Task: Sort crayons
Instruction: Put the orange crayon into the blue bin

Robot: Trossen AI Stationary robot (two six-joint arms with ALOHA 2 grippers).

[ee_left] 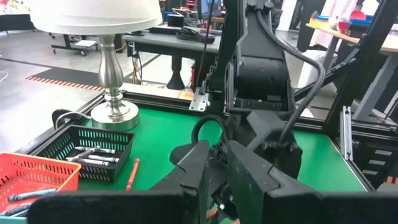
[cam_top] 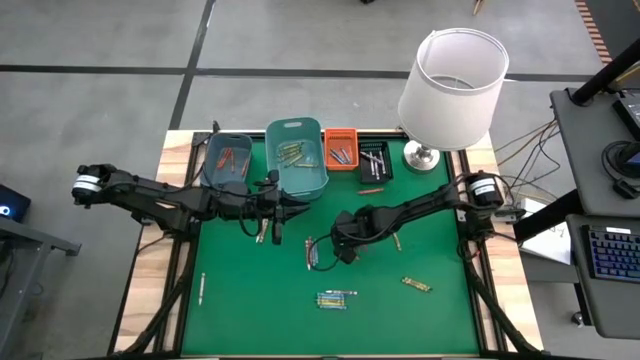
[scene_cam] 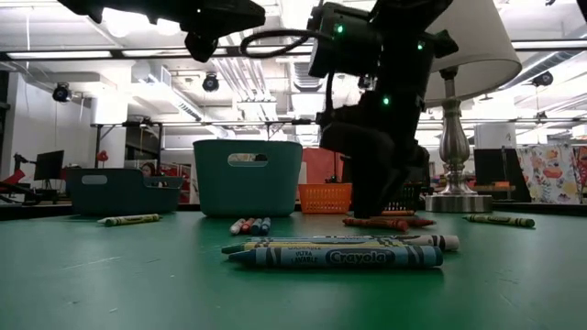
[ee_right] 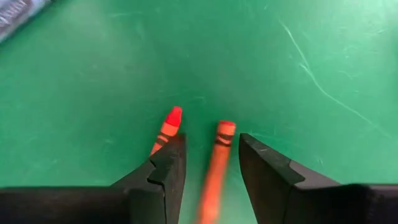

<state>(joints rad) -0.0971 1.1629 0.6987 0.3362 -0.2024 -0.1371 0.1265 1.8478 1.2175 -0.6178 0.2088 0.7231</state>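
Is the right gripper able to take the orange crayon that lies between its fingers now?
Probably yes. The right gripper is open, low over the mat, and the orange crayon lies in the gap between its fingers. A red crayon lies close beside one finger and might be nudged.

Counts of items on the green surface (cam_top: 240, 310)

Four bins: two teal (cam_top: 297, 155), one orange (cam_top: 340, 149), one black (cam_top: 375, 160). One lamp (cam_top: 452, 90). Two arms, each with one tool: left (cam_top: 268, 236), right (cam_top: 340, 252). Loose crayons (cam_top: 337, 298) lie in about seven spots; two orange-red ones (ee_right: 214, 168) sit by the right tool
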